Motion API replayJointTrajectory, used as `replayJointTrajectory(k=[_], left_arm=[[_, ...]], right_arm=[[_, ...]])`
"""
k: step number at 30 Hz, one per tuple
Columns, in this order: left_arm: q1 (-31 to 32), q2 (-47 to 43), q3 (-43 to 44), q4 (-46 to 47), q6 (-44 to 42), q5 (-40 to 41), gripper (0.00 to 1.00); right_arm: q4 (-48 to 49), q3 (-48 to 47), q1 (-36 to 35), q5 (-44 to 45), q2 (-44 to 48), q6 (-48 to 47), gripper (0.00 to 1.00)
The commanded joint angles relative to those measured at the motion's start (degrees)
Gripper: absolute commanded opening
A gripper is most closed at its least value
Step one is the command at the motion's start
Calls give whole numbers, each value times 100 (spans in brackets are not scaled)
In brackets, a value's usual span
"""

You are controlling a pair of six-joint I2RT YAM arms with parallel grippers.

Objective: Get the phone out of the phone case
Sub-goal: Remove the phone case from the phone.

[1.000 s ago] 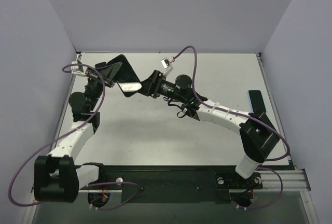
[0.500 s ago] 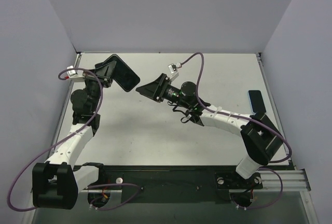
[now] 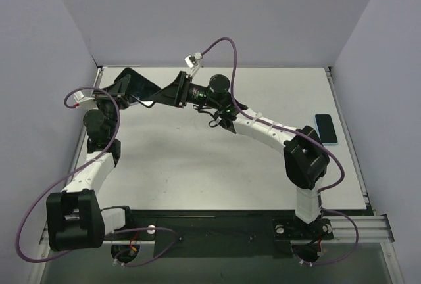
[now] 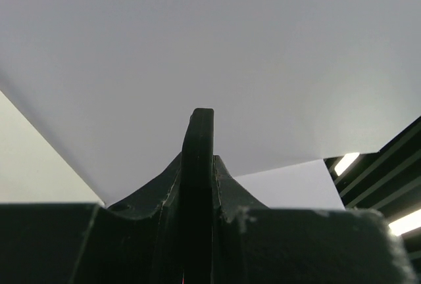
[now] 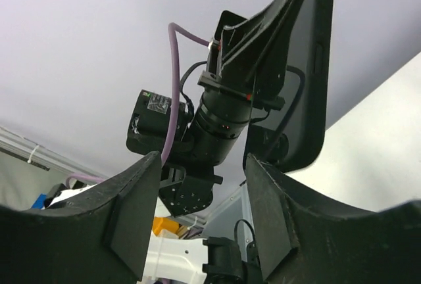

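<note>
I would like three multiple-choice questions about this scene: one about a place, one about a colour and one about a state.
1. Where is the phone?
A) in the black case
B) at the far left corner
C) between the two arm bases

2. What colour is the cable of each arm?
A) yellow
B) purple
C) green

3. In what state is the left gripper?
A) wide open
B) shut on the black case
C) out of view

Answers:
1 A: it is still in there, held up by the left gripper.
2 B: purple loops show in the top view.
3 B: the left wrist view shows the fingers clamped on the case's thin edge.
</note>
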State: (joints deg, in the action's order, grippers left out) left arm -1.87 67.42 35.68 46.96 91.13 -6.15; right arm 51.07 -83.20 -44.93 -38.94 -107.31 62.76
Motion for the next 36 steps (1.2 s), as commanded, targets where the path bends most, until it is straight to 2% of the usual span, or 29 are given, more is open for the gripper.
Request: replayJointTrajectory(k=[1, 3, 5, 8, 12, 15, 20, 24, 32, 36], left_arm=[[-296, 411, 10, 1446, 1195, -202, 0], [-332, 552, -9, 1956, 1363, -237, 0], [-411, 536, 61, 1652, 1197, -509, 0], [-384, 124, -43, 1193, 811, -194, 0], [-349, -106, -123, 938, 765, 26, 0], [-305, -18, -105, 999, 915, -52, 0], [-288, 122, -123, 1140, 1205, -70, 0], [-235, 114, -53, 1131, 1267, 9, 0], [-50, 202, -193, 1263, 1574, 175, 0], [-59, 210, -141, 1184, 1636, 141, 0]], right_arm=[[-237, -505, 54, -431, -273, -334, 50], [-369, -391, 98, -326, -160, -501, 51], [-1008, -206, 160, -80, 42, -833, 54], [-1178, 14, 81, 53, 184, -932, 57], [-986, -143, 19, 44, -61, -836, 54], [-476, -293, -60, -166, -203, -590, 51], [-405, -285, -139, -386, -89, -809, 55], [-748, -442, -157, -316, -132, -1003, 56], [-765, -944, -209, -185, -467, -1011, 48], [-932, -1154, -209, -228, -589, -1082, 40]])
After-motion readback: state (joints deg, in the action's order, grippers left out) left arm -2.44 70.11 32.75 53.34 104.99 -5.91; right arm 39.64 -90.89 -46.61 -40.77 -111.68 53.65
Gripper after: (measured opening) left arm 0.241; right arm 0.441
